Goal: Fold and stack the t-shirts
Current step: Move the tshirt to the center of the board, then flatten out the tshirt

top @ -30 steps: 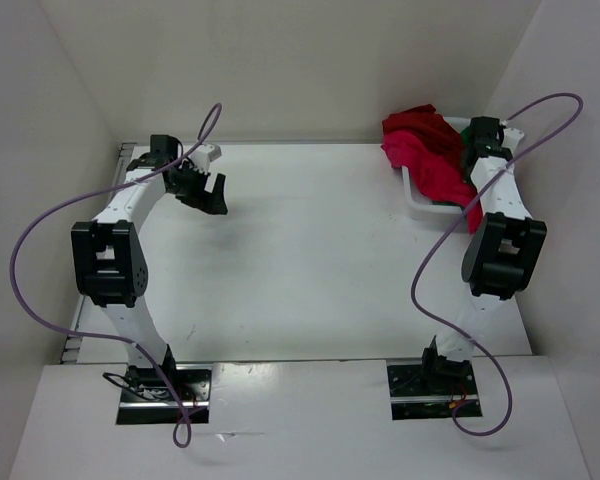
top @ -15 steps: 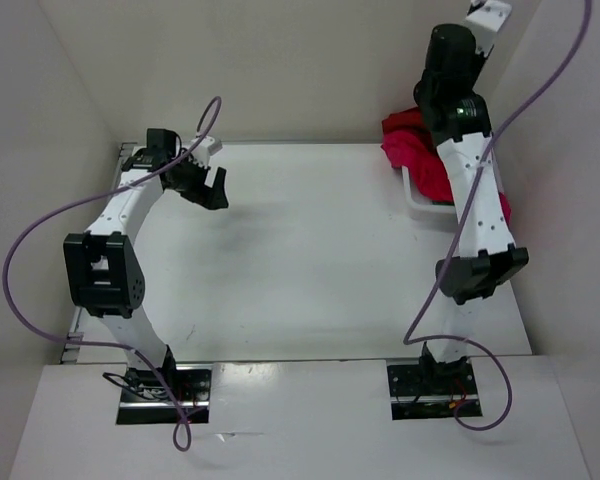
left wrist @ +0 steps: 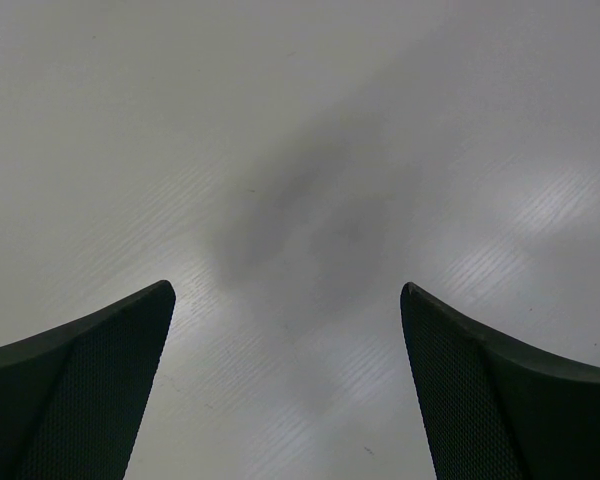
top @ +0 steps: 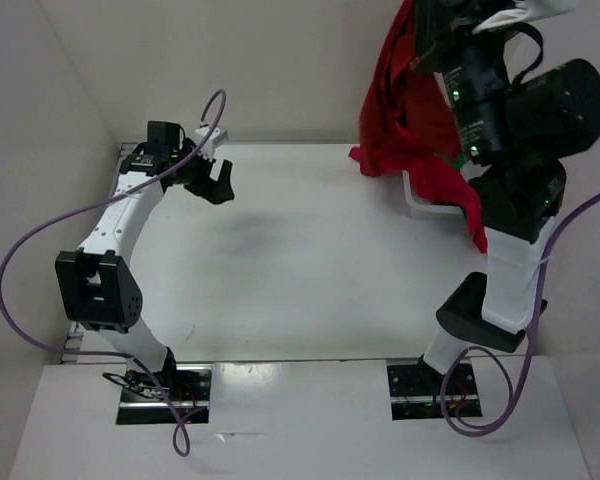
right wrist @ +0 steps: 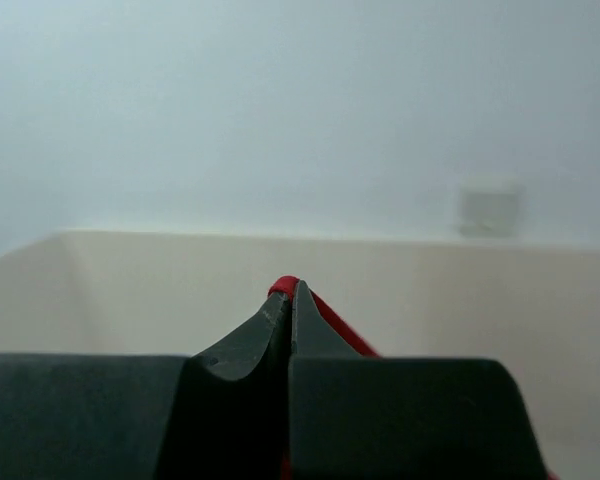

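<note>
White tabletop [top: 310, 270] spreads beneath both arms. At far right, the right gripper [right wrist: 291, 300] is clenched on the dark red t-shirt [top: 390, 110], which hangs high over the basket [top: 417, 203]. The crimson t-shirt [top: 450, 185] spills over the basket's rim, seemingly partly inside. At far left, the left gripper [left wrist: 286, 288] hovers released.

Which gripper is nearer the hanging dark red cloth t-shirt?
Right. The right gripper pinches the dark red cloth t-shirt; the left gripper is open over the white table, far away.

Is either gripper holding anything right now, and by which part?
The right gripper is shut on the dark red shirt, pinching a fold; which part is unclear. The left gripper holds nothing.
</note>
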